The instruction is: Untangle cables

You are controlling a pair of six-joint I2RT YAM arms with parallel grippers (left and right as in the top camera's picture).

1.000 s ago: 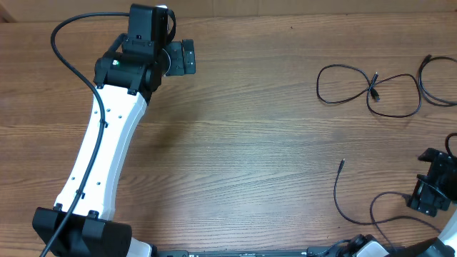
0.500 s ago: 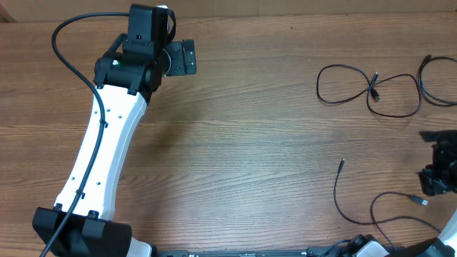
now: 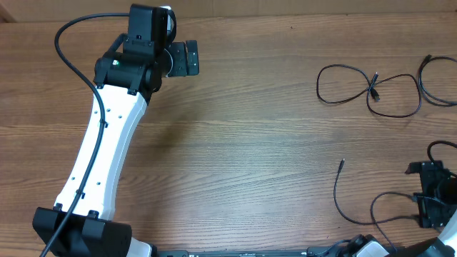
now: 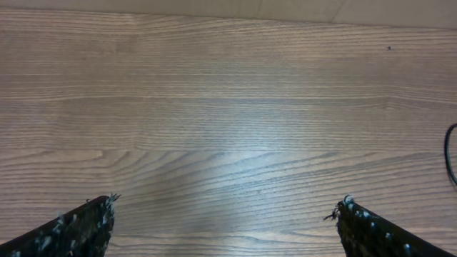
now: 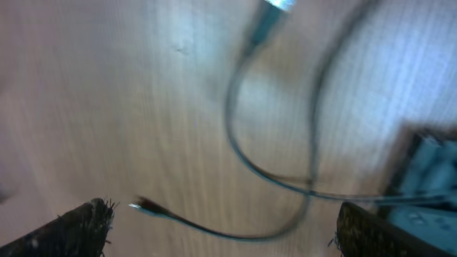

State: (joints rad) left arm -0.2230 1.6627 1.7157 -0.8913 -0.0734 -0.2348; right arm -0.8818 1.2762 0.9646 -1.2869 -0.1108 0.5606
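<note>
- Your right gripper [image 5: 228,230] stands spread wide; its two fingers [image 5: 82,227] sit at the lower corners of the wrist view with nothing between them, so it is released.
- Below that gripper, on the wood, lie thin black cables [image 5: 235,135]; the view is blurred, but you can make out a silver-tipped plug [image 5: 275,6] at the top edge and a second small plug end [image 5: 143,206] near the left finger; the strands cross each other toward the right.
- From overhead, the right gripper [image 3: 432,196] is at the lower right edge of the table [image 3: 250,157], above a curved strand [image 3: 391,193]; just left of it a long strand [image 3: 335,189] runs with its free tip pointing up the table.
- Well apart, near the upper right, a looped cable [image 3: 318,86] lies flat, with another cable [image 3: 420,82] beside it at the edge; whether those two touch, you cannot tell.
- Your left gripper [image 4: 225,230] is released too; its fingertips [image 4: 78,230] are far apart over bare wood; only a sliver of cable [image 4: 450,153] shows at the right edge.
- The left arm [image 3: 107,143] reaches to the far left of the table, well apart from every cable.
</note>
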